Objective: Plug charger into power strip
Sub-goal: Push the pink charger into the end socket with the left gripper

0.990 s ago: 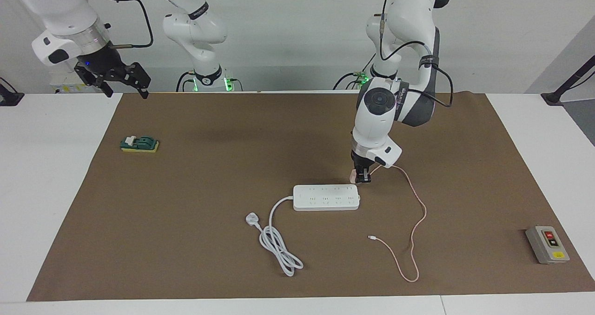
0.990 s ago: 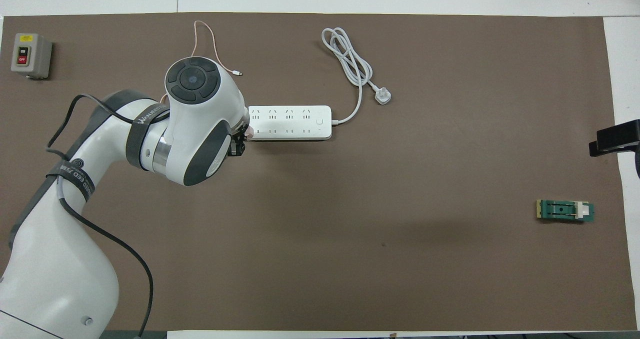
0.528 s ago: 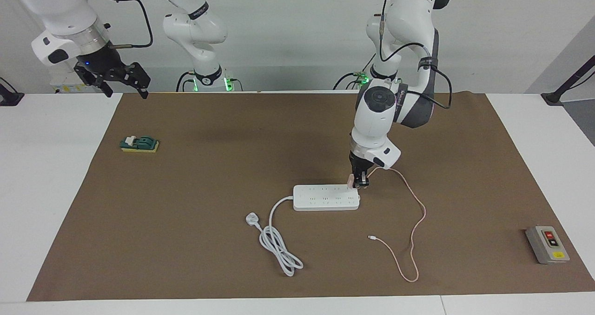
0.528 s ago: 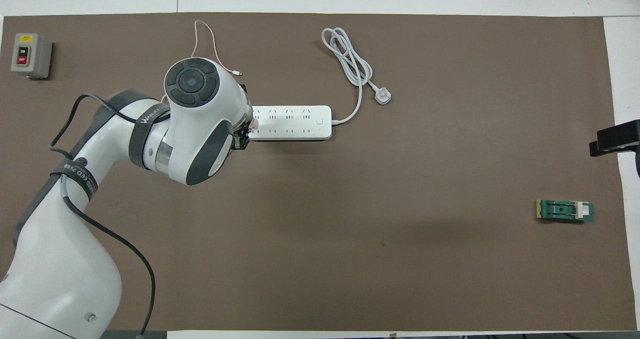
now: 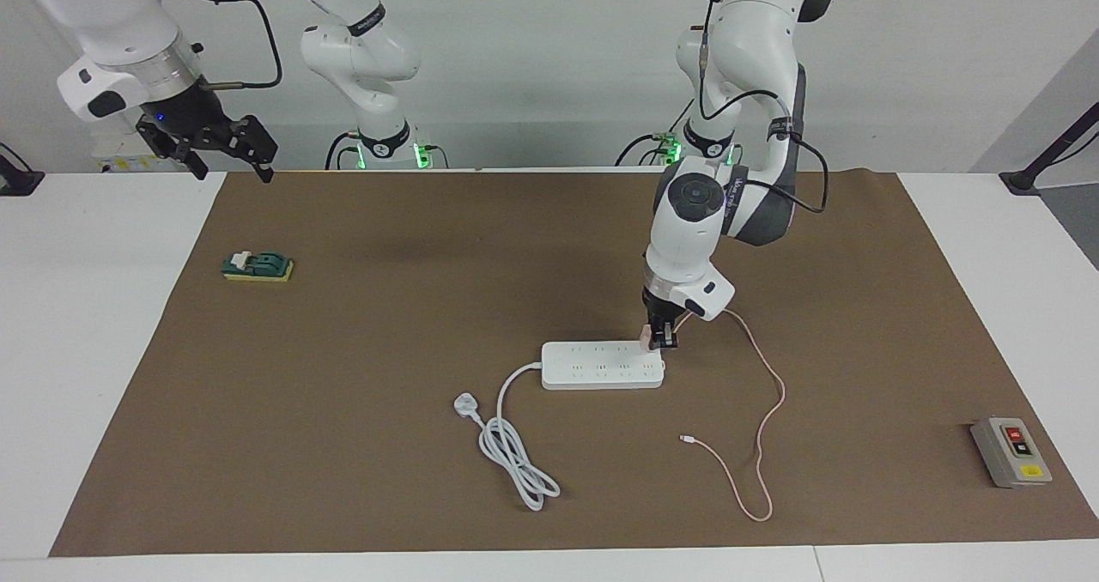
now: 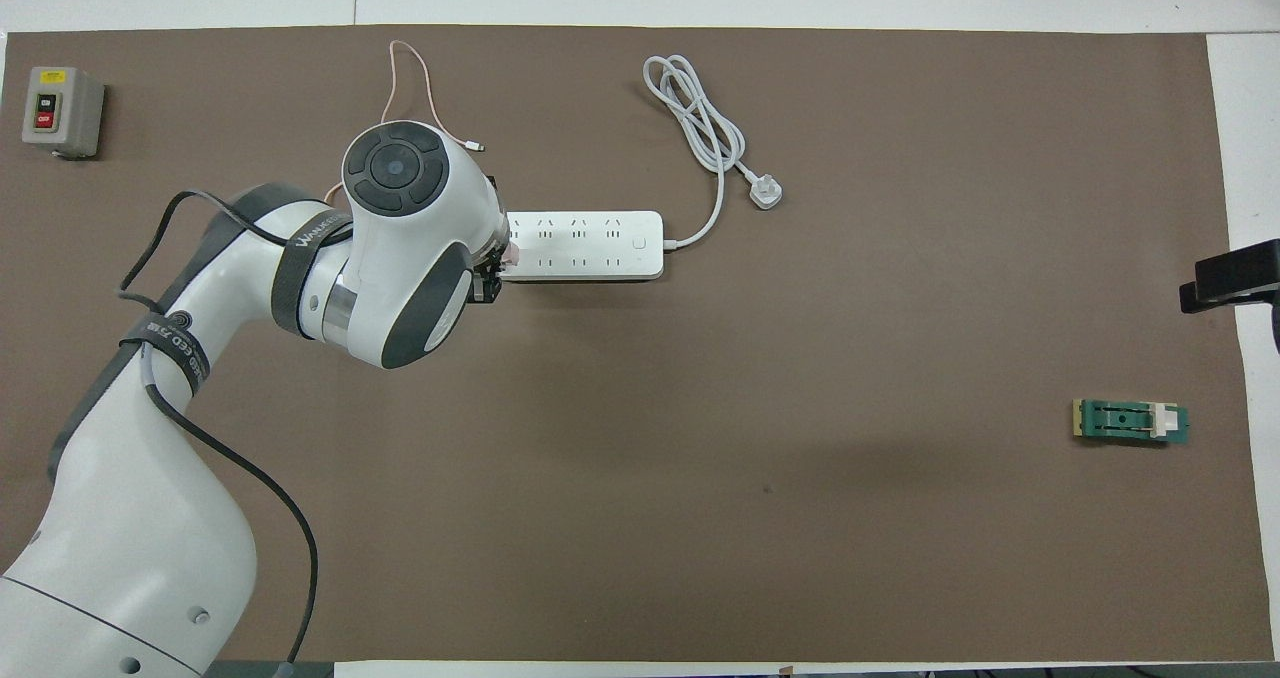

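Facing view
Left gripper: low over the power strip, at its end toward the left arm; jaws closed on the charger.
Charger: pink cube, touching or just above the top of the power strip at that end; seated or not, cannot tell.
Pink cable: loose on the bench, beside that same end of the power strip.
Right gripper: raised well apart from the power strip, waiting, jaws open and empty.

Overhead view
Power strip: flat, the end toward the left arm hidden under the left wrist.
Charger: only a pink edge visible over the end sockets.

Step in hand: probably aligning pins over an end socket.
Next move: straight press down, charger kept upright, pins matched to the slots.
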Controlling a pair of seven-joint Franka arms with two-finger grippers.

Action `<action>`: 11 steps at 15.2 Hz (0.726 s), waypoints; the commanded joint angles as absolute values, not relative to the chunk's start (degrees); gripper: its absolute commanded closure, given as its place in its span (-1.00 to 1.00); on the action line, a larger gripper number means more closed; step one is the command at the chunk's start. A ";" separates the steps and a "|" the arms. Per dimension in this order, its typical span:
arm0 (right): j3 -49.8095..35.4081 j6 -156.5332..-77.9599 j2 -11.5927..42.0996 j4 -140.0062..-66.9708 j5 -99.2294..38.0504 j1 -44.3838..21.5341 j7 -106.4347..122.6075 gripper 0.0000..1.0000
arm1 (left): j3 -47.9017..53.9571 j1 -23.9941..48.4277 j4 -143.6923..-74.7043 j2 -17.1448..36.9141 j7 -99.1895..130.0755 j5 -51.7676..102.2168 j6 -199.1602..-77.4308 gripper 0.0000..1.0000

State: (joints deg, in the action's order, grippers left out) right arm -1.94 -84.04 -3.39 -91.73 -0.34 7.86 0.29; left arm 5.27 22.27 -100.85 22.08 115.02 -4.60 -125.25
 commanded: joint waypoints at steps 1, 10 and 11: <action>-2.02 -84.02 -3.43 -91.67 0.53 8.17 -0.79 -1.00 | 4.75 22.94 -101.78 21.62 114.35 -4.31 -126.39 1.00; -2.02 -84.02 -3.43 -91.49 0.53 8.26 -0.79 -1.00 | 4.92 23.29 -102.04 22.15 114.43 -4.13 -127.88 1.00; -2.02 -84.11 -3.43 -91.41 0.53 8.26 -0.70 -1.00 | 4.92 23.38 -102.22 22.06 114.43 -4.13 -127.71 1.00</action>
State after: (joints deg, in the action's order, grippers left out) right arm -1.83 -84.04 -3.39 -91.73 -0.34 7.88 0.26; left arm 5.40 22.65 -101.21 22.18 115.02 -4.56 -126.51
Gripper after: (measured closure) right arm 0.000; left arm 0.678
